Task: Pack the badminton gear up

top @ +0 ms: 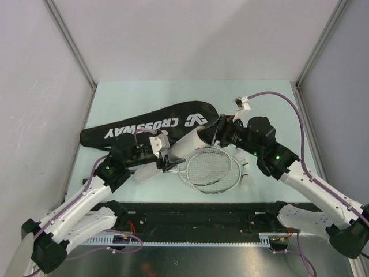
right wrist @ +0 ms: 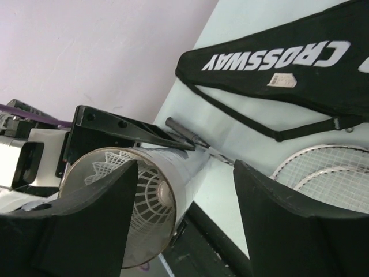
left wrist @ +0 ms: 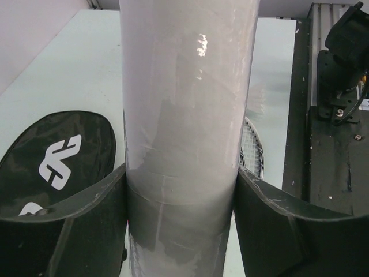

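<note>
The worktop [top: 144, 95] is pale green and carries all the gear. The black bag [top: 150, 126], lettered CROSSWAY in white, lies flat and slantwise across the worktop, its narrow end at the left and its wide end toward the centre. Two rackets [top: 209, 167] lie near the front edge, just right of centre, with their strung heads overlapping; I see them close beside the bag's wide end and touching neither hand. The white tube [top: 183, 147] is slantwise between the bag and the rackets, its open end pointing up and to the right. It is held clear of the worktop. The left hand [top: 163, 156] is clamped on the tube near its lower part; in the left wrist view both fingers press against the tube's sides. The right hand [right wrist: 184, 173] stands at the tube's open end with its fingers spread wide and nothing between them; I read it as open. A white plastic shuttlecock [right wrist: 144, 202] sits inside the tube's mouth, seen in the right wrist view just behind the near finger.
</note>
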Tool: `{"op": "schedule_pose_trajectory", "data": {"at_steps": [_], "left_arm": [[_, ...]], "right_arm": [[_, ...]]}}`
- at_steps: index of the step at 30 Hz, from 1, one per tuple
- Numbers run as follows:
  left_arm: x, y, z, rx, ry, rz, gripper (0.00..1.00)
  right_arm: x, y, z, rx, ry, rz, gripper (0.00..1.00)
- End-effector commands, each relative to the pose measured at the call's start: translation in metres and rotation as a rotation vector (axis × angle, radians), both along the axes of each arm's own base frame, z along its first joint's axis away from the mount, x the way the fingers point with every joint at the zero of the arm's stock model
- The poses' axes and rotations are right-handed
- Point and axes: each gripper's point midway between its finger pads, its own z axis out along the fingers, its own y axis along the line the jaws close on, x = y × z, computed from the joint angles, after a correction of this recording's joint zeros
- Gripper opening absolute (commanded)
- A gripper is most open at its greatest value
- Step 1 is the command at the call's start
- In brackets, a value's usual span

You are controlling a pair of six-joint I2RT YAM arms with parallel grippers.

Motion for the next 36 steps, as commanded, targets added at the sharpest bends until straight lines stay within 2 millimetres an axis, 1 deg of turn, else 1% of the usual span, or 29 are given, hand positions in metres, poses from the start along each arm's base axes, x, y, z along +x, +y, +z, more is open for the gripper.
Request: {"op": "schedule_pose_trajectory", "data": {"at_steps": [1,3,4,5,6,8,9,10,11,12,13,14,15,16,17,18,19,20,21,22,23,24,25,27,28,30,31,32,36], "left_arm": [[0.002,-0.001,0.037,-0.083,-0.112,0.011,0.0],[0.006,0.0,0.035,-0.077,-0.111,0.032,0.01],[0.008,0.001,0.035,-0.075,-0.116,0.039,0.0],[0.009,0.001,0.034,-0.071,-0.118,0.045,0.0],[0.011,0.002,0.033,-0.065,-0.118,0.056,0.0],[0.012,0.003,0.033,-0.061,-0.122,0.063,0.0],[0.014,0.003,0.032,-0.057,-0.12,0.072,0.0],[0.014,0.004,0.032,-0.057,-0.121,0.075,0.0],[0.014,0.004,0.032,-0.055,-0.119,0.076,0.0],[0.014,0.004,0.032,-0.055,-0.119,0.076,0.01],[0.014,0.004,0.033,-0.057,-0.12,0.077,0.0],[0.013,0.004,0.033,-0.058,-0.12,0.073,0.0],[0.013,0.004,0.033,-0.058,-0.12,0.073,0.0],[0.013,0.004,0.033,-0.058,-0.119,0.072,0.01],[0.013,0.004,0.033,-0.06,-0.118,0.072,0.0],[0.012,0.004,0.033,-0.06,-0.118,0.071,0.0],[0.012,0.004,0.034,-0.062,-0.116,0.068,0.0],[0.012,0.003,0.034,-0.061,-0.116,0.065,0.0],[0.012,0.003,0.033,-0.06,-0.115,0.063,0.01],[0.012,0.003,0.033,-0.06,-0.114,0.062,0.0],[0.011,0.003,0.033,-0.061,-0.113,0.059,0.0],[0.01,0.003,0.034,-0.063,-0.113,0.057,0.01],[0.01,0.003,0.034,-0.063,-0.113,0.057,0.01],[0.01,0.002,0.034,-0.063,-0.113,0.053,0.0],[0.009,0.003,0.035,-0.066,-0.117,0.053,0.0],[0.009,0.002,0.035,-0.065,-0.115,0.047,0.0],[0.008,0.002,0.035,-0.067,-0.115,0.045,0.0],[0.008,0.002,0.036,-0.069,-0.114,0.042,0.0],[0.006,0.001,0.036,-0.07,-0.111,0.035,0.0]], "right_arm": [[0.007,-0.029,0.025,0.002,-0.11,-0.125,0.79],[0.011,-0.049,0.033,-0.008,-0.146,-0.164,0.82],[0.008,-0.063,0.037,-0.01,-0.153,-0.182,0.84],[0.022,-0.086,0.034,-0.042,-0.169,-0.25,0.85],[0.023,-0.092,0.032,-0.064,-0.182,-0.245,0.85],[0.035,-0.116,0.013,-0.145,-0.137,-0.331,0.87],[0.049,-0.136,0.003,-0.176,-0.102,-0.421,0.87],[0.055,-0.146,-0.011,-0.198,-0.049,-0.473,0.87],[0.067,-0.152,-0.027,-0.212,0.023,-0.533,0.87],[0.08,-0.168,-0.037,-0.209,0.086,-0.661,0.87],[0.083,-0.173,-0.055,-0.229,0.158,-0.706,0.87],[0.092,-0.182,-0.068,-0.251,0.208,-0.773,0.88],[0.101,-0.181,-0.095,-0.303,0.293,-0.795,0.88],[0.104,-0.181,-0.116,-0.323,0.381,-0.826,0.88],[0.111,-0.183,-0.125,-0.347,0.414,-0.855,0.88],[0.12,-0.181,-0.157,-0.413,0.496,-0.874,0.88],[0.119,-0.18,-0.172,-0.449,0.545,-0.89,0.88],[0.125,-0.178,-0.179,-0.477,0.553,-0.897,0.88],[0.131,-0.174,-0.198,-0.531,0.582,-0.894,0.88],[0.135,-0.167,-0.203,-0.542,0.573,-0.891,0.87],[0.139,-0.167,-0.211,-0.562,0.579,-0.908,0.86],[0.144,-0.166,-0.214,-0.571,0.578,-0.922,0.85],[0.147,-0.166,-0.228,-0.605,0.594,-0.934,0.81],[0.152,-0.164,-0.234,-0.648,0.569,-0.948,0.77],[0.155,-0.161,-0.242,-0.678,0.575,-0.946,0.74],[0.156,-0.157,-0.248,-0.716,0.562,-0.95,0.68],[0.158,-0.156,-0.249,-0.722,0.558,-0.953,0.67],[0.158,-0.156,-0.257,-0.748,0.563,-0.957,0.67],[0.164,-0.155,-0.262,-0.769,0.556,-0.962,0.66]]}}
